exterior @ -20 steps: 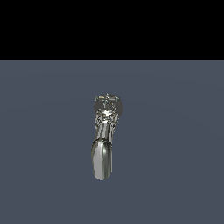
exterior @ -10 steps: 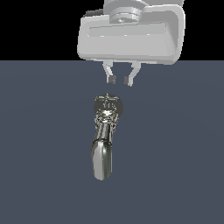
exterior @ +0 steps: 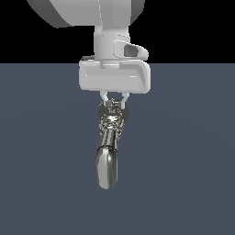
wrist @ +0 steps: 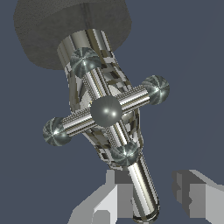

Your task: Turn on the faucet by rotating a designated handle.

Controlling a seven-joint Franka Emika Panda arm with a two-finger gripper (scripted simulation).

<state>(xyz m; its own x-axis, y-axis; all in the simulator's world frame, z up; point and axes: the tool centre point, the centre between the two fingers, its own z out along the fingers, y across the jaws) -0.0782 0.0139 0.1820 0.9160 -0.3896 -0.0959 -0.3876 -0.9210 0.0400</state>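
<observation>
Slate-grey table (exterior: pixel 41 151) fills the lower part of the exterior view, flat and bare of texture, under a black band of background.

Nearest in that view is the rounded tip of the faucet (exterior: pixel 108 158), one single chrome fixture lying on the table near the middle. Its long tubular spout runs away from the camera to a wider, ornate head. Above that head sits the handle (exterior: pixel 112 109), small and mostly hidden there by the hand.

One white arm comes straight down from the top of the picture, its wrist vertical and the broad, boxy palm level. The hand (exterior: pixel 113 97) points downward at the handle, and its two short fingers (exterior: pixel 105 97) stand a small way apart, one on either side of the handle's top. They look parted and not clamped, though whether they touch the knob cannot be told.

In the wrist view the handle (wrist: pixel 106 112) shows plainly: one cross of four short ribbed spokes, each ending in a polished ball, with a fifth ball at the hub. Two pale grey fingers (wrist: pixel 197 197) show at the picture's edge, with a clear gap between them, and the spout (wrist: pixel 142 188) passes through that gap. Beyond the cross, the faucet's patterned chrome body runs into a dark, rough-looking grey cylinder (wrist: pixel 43 30).
</observation>
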